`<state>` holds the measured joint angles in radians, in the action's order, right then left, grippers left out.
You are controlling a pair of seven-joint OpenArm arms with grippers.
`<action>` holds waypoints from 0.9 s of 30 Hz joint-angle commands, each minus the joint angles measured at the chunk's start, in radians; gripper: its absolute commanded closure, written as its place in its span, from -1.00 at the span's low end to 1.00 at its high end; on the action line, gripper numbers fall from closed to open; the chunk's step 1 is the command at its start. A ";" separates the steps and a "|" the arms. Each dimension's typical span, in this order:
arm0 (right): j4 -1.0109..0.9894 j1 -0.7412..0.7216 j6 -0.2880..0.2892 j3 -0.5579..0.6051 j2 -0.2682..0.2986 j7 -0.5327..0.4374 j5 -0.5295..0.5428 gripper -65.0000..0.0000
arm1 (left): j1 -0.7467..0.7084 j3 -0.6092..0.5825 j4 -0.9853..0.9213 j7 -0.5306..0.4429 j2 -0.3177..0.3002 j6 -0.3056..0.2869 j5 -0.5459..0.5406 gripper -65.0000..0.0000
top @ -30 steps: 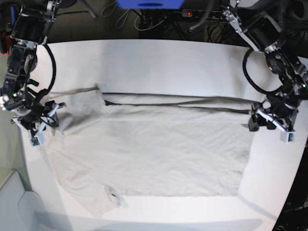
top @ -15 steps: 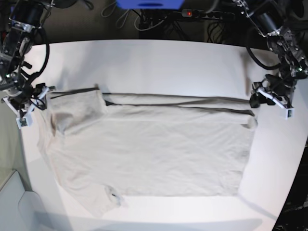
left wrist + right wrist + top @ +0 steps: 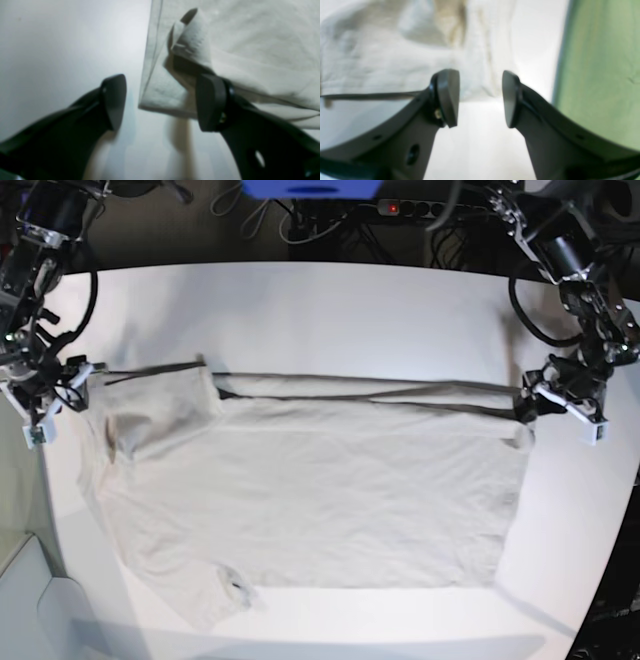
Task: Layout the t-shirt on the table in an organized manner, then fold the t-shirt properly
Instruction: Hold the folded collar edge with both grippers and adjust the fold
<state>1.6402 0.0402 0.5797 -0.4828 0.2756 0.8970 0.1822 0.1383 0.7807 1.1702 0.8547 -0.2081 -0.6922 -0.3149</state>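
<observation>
The t-shirt [image 3: 310, 490] lay flat on the table [image 3: 330, 310], long axis running arm to arm, far edge folded over. Left gripper [image 3: 160, 102], jaws wide and empty, straddled its hem corner; right gripper [image 3: 480, 97], also spread, hovered at the sleeve end.
</observation>
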 commanded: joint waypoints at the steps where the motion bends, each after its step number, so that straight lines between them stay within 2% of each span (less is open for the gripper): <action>1: 0.016 -0.012 0.009 -0.003 0.017 -0.019 0.007 0.13 | 0.014 -0.016 0.014 -0.027 -0.018 -0.006 -0.016 -0.31; 4: 0.016 -0.018 0.009 -0.003 0.017 -0.019 0.007 0.13 | 0.007 -0.068 0.009 -0.078 -0.018 -0.006 -0.016 -0.30; 9: 0.016 -0.021 0.009 -0.003 0.017 -0.019 0.007 0.13 | 0.013 -0.100 -0.062 -0.094 -0.018 -0.006 -0.016 -0.28; 11: 0.016 -0.021 0.009 -0.003 0.018 -0.019 0.007 0.13 | 0.013 -0.100 -0.065 -0.096 -0.018 -0.006 -0.016 -0.15; 14: 0.016 -0.023 0.009 -0.003 0.021 -0.019 0.007 0.13 | 0.010 -0.094 -0.065 -0.096 -0.018 -0.006 -0.016 0.18; 20: 0.016 -0.023 0.009 -0.003 0.038 -0.019 0.007 0.13 | 0.007 -0.094 -0.063 -0.088 -0.018 -0.006 -0.016 0.70; 23: 0.016 -0.023 0.009 -0.003 0.038 -0.019 0.007 0.13 | 0.007 -0.096 -0.062 -0.087 -0.038 -0.006 -0.017 1.00; 27: -0.004 -0.020 0.009 -0.003 0.035 -0.019 0.006 0.12 | 0.007 -0.094 -0.060 -0.087 -0.041 -0.006 -0.017 0.99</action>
<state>1.6257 0.0311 0.5797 -0.4797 0.2966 0.8921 0.1848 0.1310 0.6849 1.0954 0.7807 -0.2352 -0.6960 -0.3225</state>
